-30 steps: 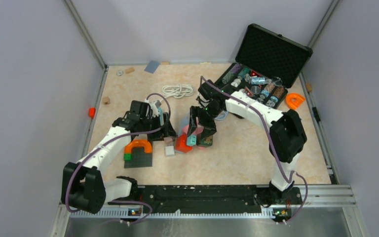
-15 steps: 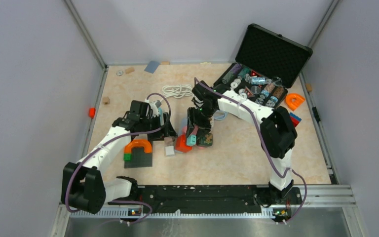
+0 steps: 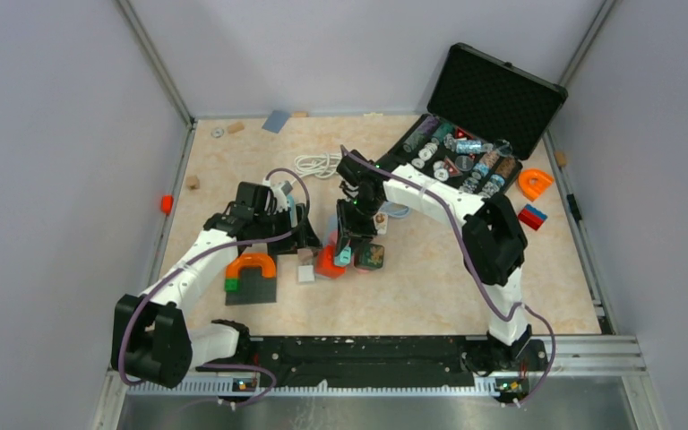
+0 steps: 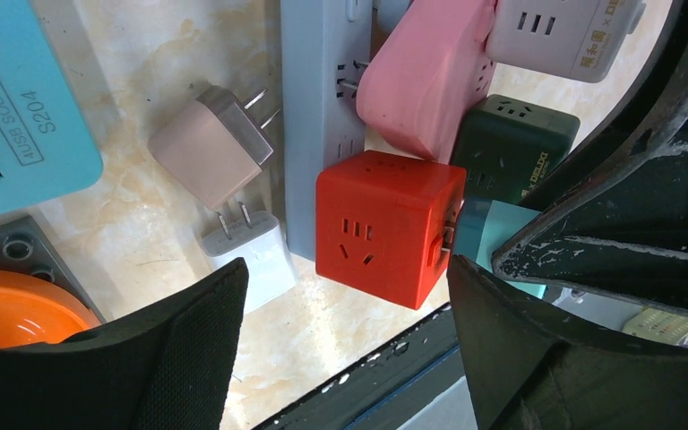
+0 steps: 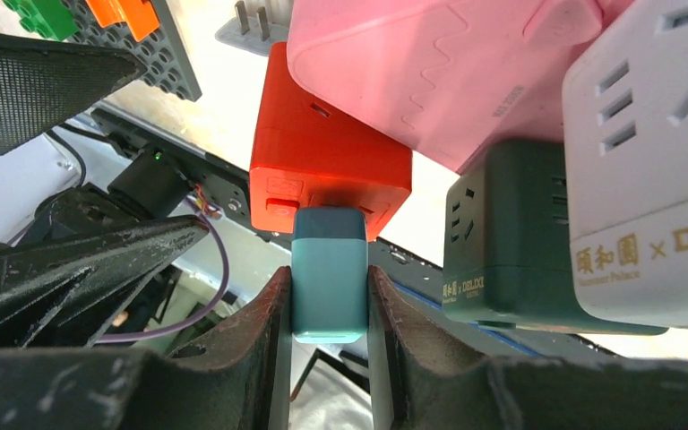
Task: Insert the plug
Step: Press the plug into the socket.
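Moved: right arm swung left, jaws closing.
Right end effector (image 5: 327,287): clenched on plug (image 5: 328,255).
Plug: against red cube (image 5: 322,161), prongs hidden; seating unclear.
Left end effector (image 4: 345,273): spread, empty.
Remaining: likely push home, release.

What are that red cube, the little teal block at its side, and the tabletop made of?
The red cube socket looks like moulded plastic: smooth, slight sheen, rounded edges. The teal plug seems plastic too: matte, even colour, rounded corners. The tabletop shows a glossy beige marble pattern with veins; real stone or printed laminate, I cannot tell.
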`<state>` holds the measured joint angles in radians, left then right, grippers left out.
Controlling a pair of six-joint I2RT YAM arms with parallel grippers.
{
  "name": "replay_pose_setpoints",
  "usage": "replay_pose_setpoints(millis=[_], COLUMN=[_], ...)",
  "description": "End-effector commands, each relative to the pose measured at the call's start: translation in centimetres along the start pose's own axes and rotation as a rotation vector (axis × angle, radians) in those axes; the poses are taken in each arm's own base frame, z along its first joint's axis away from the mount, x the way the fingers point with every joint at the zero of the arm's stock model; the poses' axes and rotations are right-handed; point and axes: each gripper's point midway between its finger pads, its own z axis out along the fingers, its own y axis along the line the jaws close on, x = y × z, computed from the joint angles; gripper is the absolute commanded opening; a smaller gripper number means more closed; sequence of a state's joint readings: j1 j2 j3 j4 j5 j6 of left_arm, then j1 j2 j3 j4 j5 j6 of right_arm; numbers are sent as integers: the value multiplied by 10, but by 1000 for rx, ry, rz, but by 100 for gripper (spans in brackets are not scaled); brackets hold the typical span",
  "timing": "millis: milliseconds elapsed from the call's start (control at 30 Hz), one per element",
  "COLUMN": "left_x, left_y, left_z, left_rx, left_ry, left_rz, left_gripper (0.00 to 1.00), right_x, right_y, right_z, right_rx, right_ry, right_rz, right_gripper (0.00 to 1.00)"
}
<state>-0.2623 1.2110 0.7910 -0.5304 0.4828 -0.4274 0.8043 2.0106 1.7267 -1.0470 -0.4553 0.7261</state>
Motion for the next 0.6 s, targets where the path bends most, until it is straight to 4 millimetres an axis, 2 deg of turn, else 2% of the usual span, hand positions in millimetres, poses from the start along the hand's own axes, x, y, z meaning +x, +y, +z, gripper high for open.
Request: replay_pose_setpoints(millis=[0,233,567], left_x=[-18,-10,14], left_y=[-9,-5,3], left_z=[-6,0,15], left_rx=[18,23,43], left_ry=[-68,-30,62], left_rz=[39,12,-36], left_gripper=[82,79,64], right_x=[-1,-3,-10], right_y=[1,-3,-8], right_z=[11,25,45], right_rx=[68,165,267], right_ry=[-8,-12,10], right_rz=[-43,-62,-78], right_gripper=[0,0,0])
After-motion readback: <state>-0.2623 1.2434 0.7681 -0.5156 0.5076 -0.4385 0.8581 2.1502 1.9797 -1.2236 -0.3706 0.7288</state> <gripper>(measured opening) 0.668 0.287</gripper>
